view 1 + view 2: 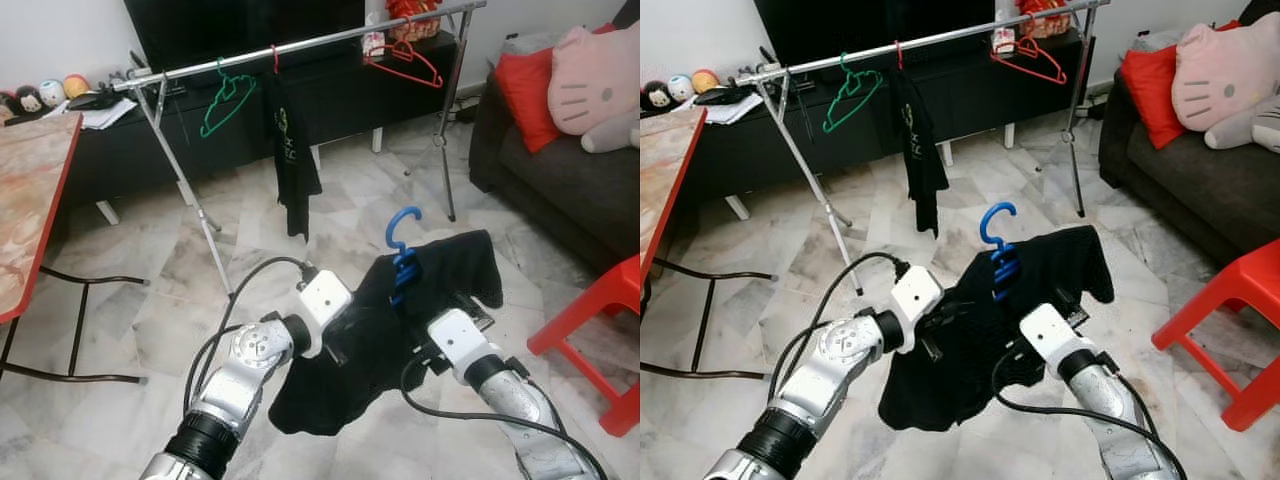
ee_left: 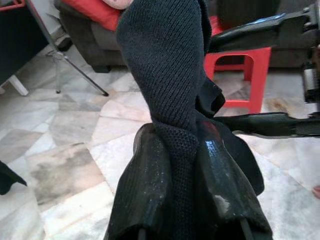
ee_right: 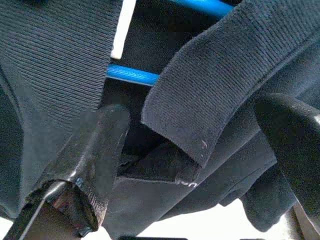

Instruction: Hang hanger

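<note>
Between the two arms, low over the marble floor (image 1: 130, 330), hangs a black garment (image 1: 350, 350) draped on a blue hanger (image 1: 402, 262), hook upward. Left hand (image 2: 180, 165): fingers closed on a fold of the knit fabric, seen pinched between the two pads in the left wrist view. Right hand (image 3: 200, 150): fingers spread fairly wide with cloth and the hanger's blue bar lying between them; whether they actually bear on anything I cannot tell.

Step in hand (judgement): still getting hold of the garment and hanger; hanging not yet done. The garment rack (image 1: 300, 45) stands well apart, ahead. Its silver rail already carries a green hanger (image 1: 228, 100), a hung black shirt (image 1: 290, 150) and a red hanger (image 1: 405, 62).

Next move calls for: finish getting hold, approach the rack, lift the blue hanger above rail height, keep the hook upright and open toward the rail, then lower it onto a free stretch, probably between black shirt and red hanger. Risk: the left hand holds cloth only, so the hanger may swing or tilt.

Room: tabletop (image 1: 30, 190) with red edge at left; dark sofa (image 1: 560, 190) with red cushion (image 1: 525, 95) and pink plush cushion (image 1: 595, 75) at right; red stool (image 1: 600, 330) near right arm; dark TV cabinet (image 1: 330, 90) behind the rack.
</note>
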Controlling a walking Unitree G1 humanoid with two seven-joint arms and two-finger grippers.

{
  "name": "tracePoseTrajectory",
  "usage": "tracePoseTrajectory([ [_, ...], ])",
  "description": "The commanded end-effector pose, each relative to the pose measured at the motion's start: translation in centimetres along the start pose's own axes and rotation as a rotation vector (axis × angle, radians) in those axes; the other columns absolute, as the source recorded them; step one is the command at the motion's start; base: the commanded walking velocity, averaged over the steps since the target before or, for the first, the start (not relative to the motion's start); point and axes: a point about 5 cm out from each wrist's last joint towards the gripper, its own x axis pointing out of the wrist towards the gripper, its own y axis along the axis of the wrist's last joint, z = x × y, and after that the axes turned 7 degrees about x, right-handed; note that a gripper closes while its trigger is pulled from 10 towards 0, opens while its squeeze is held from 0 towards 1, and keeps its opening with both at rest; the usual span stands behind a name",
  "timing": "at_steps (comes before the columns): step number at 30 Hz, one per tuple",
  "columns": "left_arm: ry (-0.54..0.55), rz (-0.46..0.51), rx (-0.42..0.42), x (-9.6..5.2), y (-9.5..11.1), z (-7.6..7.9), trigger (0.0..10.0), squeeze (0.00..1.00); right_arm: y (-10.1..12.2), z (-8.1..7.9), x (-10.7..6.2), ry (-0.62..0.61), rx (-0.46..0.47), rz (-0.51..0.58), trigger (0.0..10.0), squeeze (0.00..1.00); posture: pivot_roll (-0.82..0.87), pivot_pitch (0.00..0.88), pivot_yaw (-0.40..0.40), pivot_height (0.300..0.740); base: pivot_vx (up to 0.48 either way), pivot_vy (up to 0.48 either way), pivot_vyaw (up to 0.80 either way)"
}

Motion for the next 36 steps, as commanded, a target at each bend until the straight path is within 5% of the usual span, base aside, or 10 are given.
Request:
tracePoseTrajectory([
  [1, -0.01, 0.06, 0.004, 0.1, 1.4, -0.2, 10.0, 0.0, 0.1, -0.1, 0.3, 0.006, -0.018, -0.014, 10.0, 0.0, -0.22, 0.0, 0.071, 0.74, 0.0, 0.0, 0.0],
  [22, -0.059, 0.049, -0.014, 0.1, 1.9, 0.3, 10.0, 0.0, -0.6, 0.8, 0.9, -0.065, -0.1, -0.15, 10.0, 0.0, -0.21, 0.0, 0.064, 0.74, 0.0, 0.0, 0.0],
  [23, -0.06, 0.047, -0.014, 0.0, 1.9, 0.3, 10.0, 0.0, -0.6, 0.7, 0.9, -0.066, -0.101, -0.152, 8.9, 0.0, -0.21, 0.0, 0.064, 0.74, 0.0, 0.0, 0.0],
  [24, -0.058, 0.043, -0.014, 0.0, 1.8, 0.3, 10.0, 0.0, -0.7, 0.7, 1.0, -0.076, -0.112, -0.158, 0.0, 0.0, -0.21, 0.0, 0.064, 0.74, 0.0, 0.0, 0.0],
  [36, -0.05, 0.034, -0.02, -0.2, 1.6, 0.2, 10.0, 0.0, -0.8, 0.9, 1.2, -0.095, -0.111, -0.17, 0.0, 0.0, -0.2, 0.0, 0.06, 0.74, 0.0, 0.0, 0.0],
])
